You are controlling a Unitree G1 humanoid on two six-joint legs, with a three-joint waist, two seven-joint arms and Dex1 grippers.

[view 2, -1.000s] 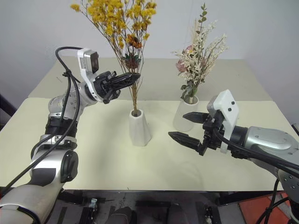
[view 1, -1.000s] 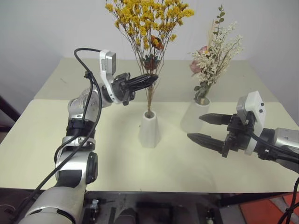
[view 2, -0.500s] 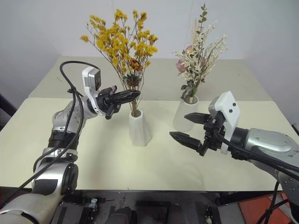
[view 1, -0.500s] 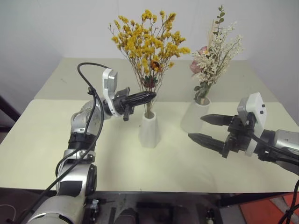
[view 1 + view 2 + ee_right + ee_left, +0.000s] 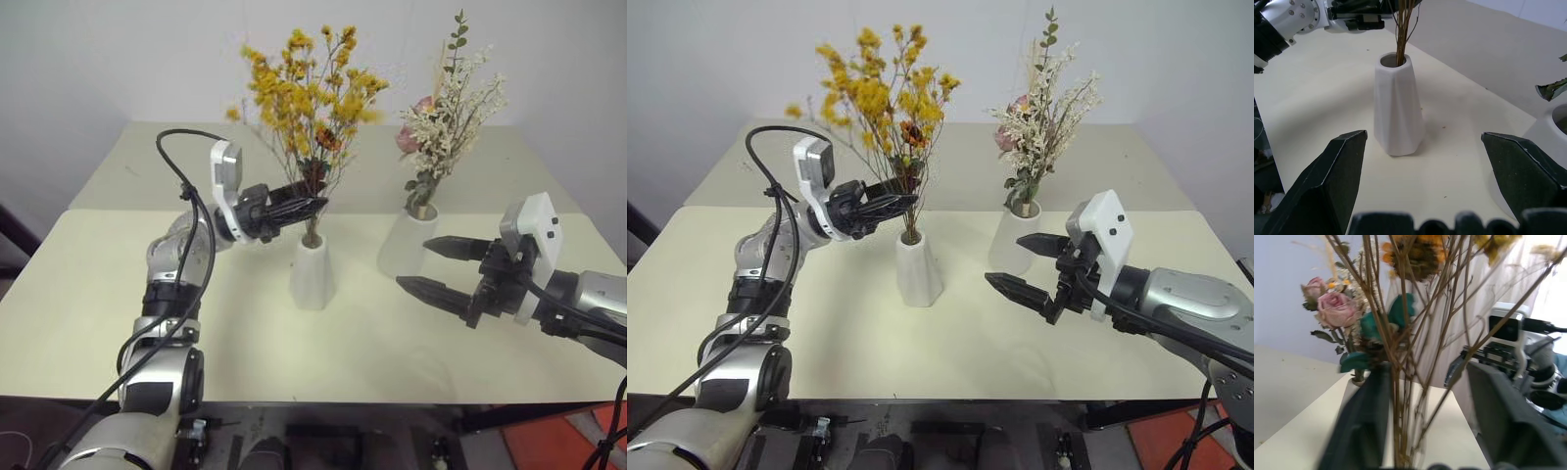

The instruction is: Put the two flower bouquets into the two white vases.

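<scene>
The yellow-orange bouquet (image 5: 309,88) stands with its thin brown stems in the short cone-shaped white vase (image 5: 311,275) at the table's middle. My left gripper (image 5: 315,206) is level just above that vase's neck. It is open, its fingers (image 5: 1364,426) apart on either side of the stems (image 5: 1400,396) without clamping them. The pink rose bouquet (image 5: 446,113) stands in the wider white vase (image 5: 400,250) to the right. My right gripper (image 5: 414,261) hovers open in front of that vase, holding nothing. The short vase (image 5: 1398,107) also faces the right wrist view.
Both vases stand on a pale yellow table (image 5: 98,294) with a seam across it (image 5: 127,209). A white wall rises behind. The table's front edge runs just below my arms.
My left gripper came down with the yellow bouquet, whose stems sank deeper into the short vase, and then its fingers opened off the stems. The right arm kept still.
</scene>
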